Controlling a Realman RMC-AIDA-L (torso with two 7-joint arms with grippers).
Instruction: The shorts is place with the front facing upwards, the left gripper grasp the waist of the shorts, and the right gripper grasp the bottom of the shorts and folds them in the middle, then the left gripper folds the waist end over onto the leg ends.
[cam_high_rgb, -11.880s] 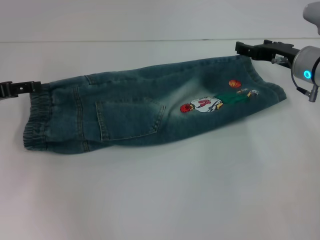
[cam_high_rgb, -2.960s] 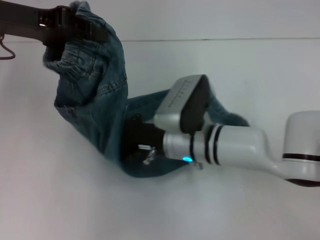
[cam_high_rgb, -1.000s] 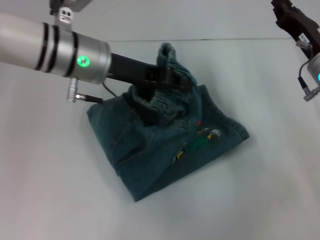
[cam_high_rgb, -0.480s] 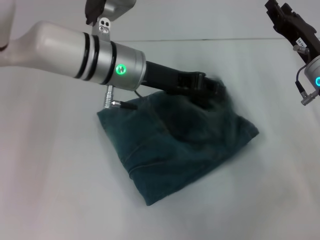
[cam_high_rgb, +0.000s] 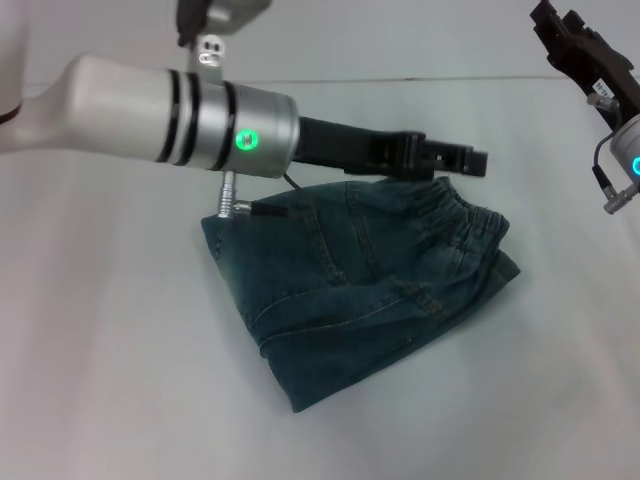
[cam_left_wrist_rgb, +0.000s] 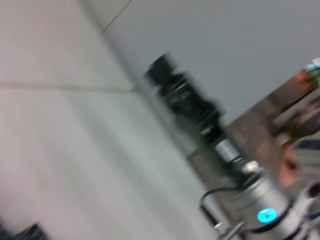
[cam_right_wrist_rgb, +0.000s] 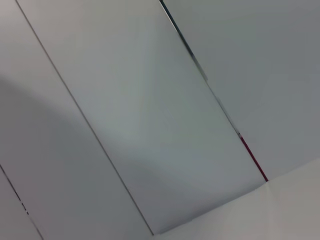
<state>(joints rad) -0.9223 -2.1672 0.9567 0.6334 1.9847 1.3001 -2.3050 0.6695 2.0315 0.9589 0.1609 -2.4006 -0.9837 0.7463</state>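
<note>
- Setting: a plain white tabletop (cam_high_rgb: 110, 400) meeting a pale wall at the far side; the right wrist view shows only pale flat panels.
- Blue-green denim shorts (cam_high_rgb: 350, 290): lying near the middle of the tabletop, folded into a compact, roughly square bundle, seams and stitching facing up.
- Gathered, ruched elastic waist of the shorts (cam_high_rgb: 462, 218): lying on top of the bundle at its right side, over the layers beneath.
- Black two-fingered left gripper (cam_high_rgb: 470, 160): on a silver wrist carrying a green light, reaching in from the left; it is just above the far edge of the bundle, near the waist, apart from the fabric and holding nothing. Whether its fingers are parted or together cannot be told.
- Black two-fingered right gripper (cam_high_rgb: 560, 28): raised at the upper right corner of the head view, well apart from the shorts, on a grey wrist with a cyan light; its fingers are parted. It also appears, blurred, in the left wrist view (cam_left_wrist_rgb: 162, 72).
</note>
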